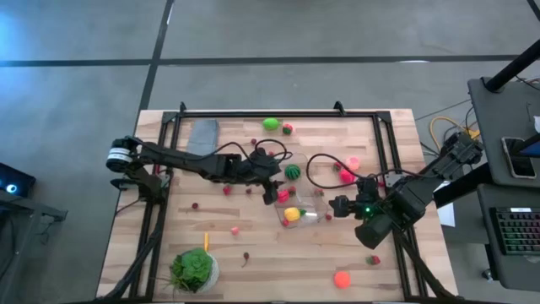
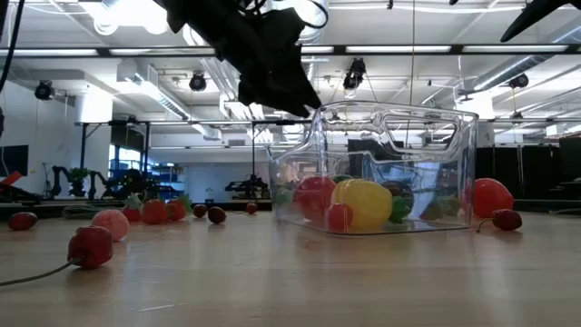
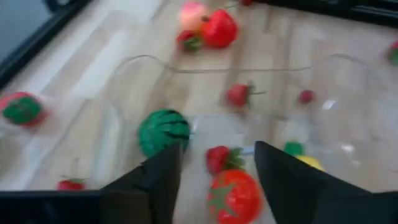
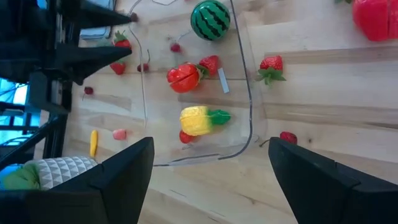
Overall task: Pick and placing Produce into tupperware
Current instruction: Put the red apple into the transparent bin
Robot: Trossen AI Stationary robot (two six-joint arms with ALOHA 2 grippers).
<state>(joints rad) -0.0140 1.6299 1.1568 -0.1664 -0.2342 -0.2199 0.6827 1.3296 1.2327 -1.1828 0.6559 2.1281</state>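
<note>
Clear tupperware (image 1: 297, 203) standing near the centre of the wooden surface (image 1: 253, 253), slightly toward the right edge. Inside it: a red tomato-like piece (image 4: 183, 77), a yellow piece with green leaf (image 4: 198, 120), a strawberry (image 4: 210, 64) and a smaller red piece, partly hidden. Striped green melon (image 1: 293, 171) seen at the tub's far wall; inside or just outside cannot be told from the frames.

Left gripper (image 1: 272, 176) poised above the tupperware's far left corner, fingers (image 3: 155, 180) spread apart, nothing between them. Right gripper (image 1: 337, 206) just beside the tub's right wall, fingers (image 4: 118, 171) spread wide and empty, pointing at the tub.

Loose produce scattered across the surface: green piece (image 1: 270, 123) and red berry (image 1: 288, 128) near the far edge, pink pieces (image 1: 348, 173) right of the tub, orange-red piece (image 1: 342, 278) near the near right corner, small red berries (image 1: 226, 190) left of the tub.

Grey cloth (image 1: 202, 135) by the far left corner. Leafy green head in bowl (image 1: 193, 269) at the near edge, left side.
</note>
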